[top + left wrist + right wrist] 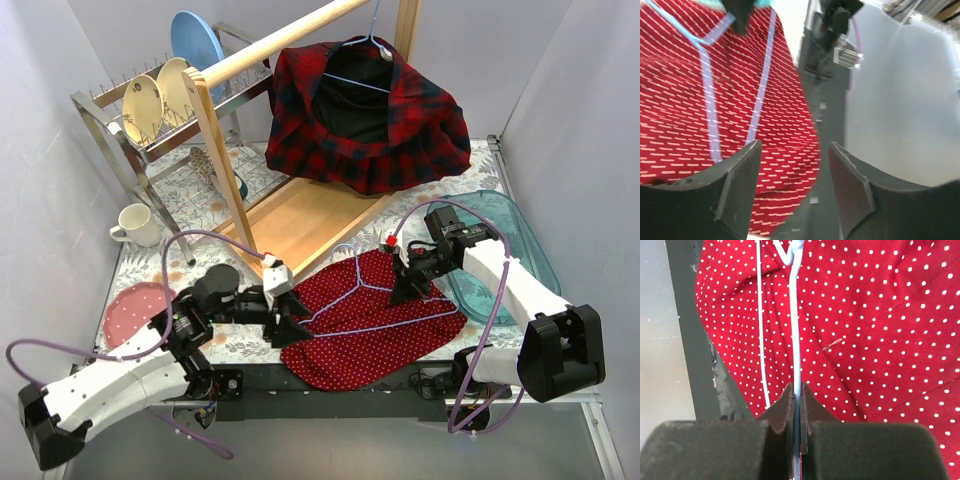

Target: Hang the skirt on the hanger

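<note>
A red skirt with white dots (375, 340) lies flat at the table's front edge, its hem over the edge. A pale blue wire hanger (392, 324) lies on top of it. My right gripper (405, 290) is shut on the hanger's wire near its right shoulder; in the right wrist view the wire (795, 335) runs straight between the closed jaws (799, 392) over the skirt (880, 340). My left gripper (290, 325) is open and empty at the skirt's left edge; in the left wrist view the skirt (675, 100) and hanger wire (710, 125) lie ahead of it (792, 170).
A wooden clothes rack (280, 45) stands behind, with a red-and-black plaid garment (400, 130) on a hanger. A dish rack with plates (160, 100), a white mug (135, 225) and a pink plate (135, 312) are at the left. A clear teal tub (515, 240) is at the right.
</note>
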### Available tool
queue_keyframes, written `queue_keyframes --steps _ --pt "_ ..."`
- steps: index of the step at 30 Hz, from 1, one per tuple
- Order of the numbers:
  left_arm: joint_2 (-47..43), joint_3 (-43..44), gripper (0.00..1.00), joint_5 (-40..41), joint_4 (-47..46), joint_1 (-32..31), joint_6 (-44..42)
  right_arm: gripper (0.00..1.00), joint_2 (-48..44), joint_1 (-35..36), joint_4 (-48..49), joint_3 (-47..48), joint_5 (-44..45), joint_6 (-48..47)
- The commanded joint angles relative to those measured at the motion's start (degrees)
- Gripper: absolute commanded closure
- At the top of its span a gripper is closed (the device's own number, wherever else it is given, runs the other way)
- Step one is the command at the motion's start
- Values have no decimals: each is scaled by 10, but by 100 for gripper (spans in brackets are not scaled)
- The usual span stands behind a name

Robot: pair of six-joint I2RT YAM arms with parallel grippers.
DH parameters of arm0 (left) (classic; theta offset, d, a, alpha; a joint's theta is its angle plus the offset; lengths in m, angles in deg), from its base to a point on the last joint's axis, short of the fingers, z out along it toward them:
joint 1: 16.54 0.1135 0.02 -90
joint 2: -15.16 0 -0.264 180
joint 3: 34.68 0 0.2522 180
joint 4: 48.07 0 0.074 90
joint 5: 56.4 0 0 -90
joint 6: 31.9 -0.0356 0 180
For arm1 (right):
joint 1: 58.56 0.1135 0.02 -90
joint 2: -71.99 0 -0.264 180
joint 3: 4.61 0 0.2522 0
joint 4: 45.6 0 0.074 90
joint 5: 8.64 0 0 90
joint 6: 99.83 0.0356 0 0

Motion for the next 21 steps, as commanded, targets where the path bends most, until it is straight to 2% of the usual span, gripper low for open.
queue_keyframes --steps 1,2,4,8,9,11,12,16,21 --pt "44 -16 44 132 -43 -112 154 99 7 -2 32 0 3 35" --pt "54 -18 42 197 -43 -132 196 99 9 -2 35 0 1 36" --pt "83 -22 40 262 -42 -171 240 99 10 -3 46 1 -8 47" --pt "119 -16 41 387 -17 -183 394 99 15 -3 55 3 -8 63" --pt "127 -11 41 434 -4 -183 468 99 14 -4 57 3 -8 64" --pt "150 -3 37 474 40 -189 526 99 10 -4 62 0 -8 66" --pt "154 -3 38 507 52 -192 601 99 9 -3 63 -1 -8 68" --pt "216 7 42 547 76 -201 704 99 4 -3 67 -4 -7 69" --pt "284 39 40 620 106 -228 760 99 -3 -3 65 -9 8 66"
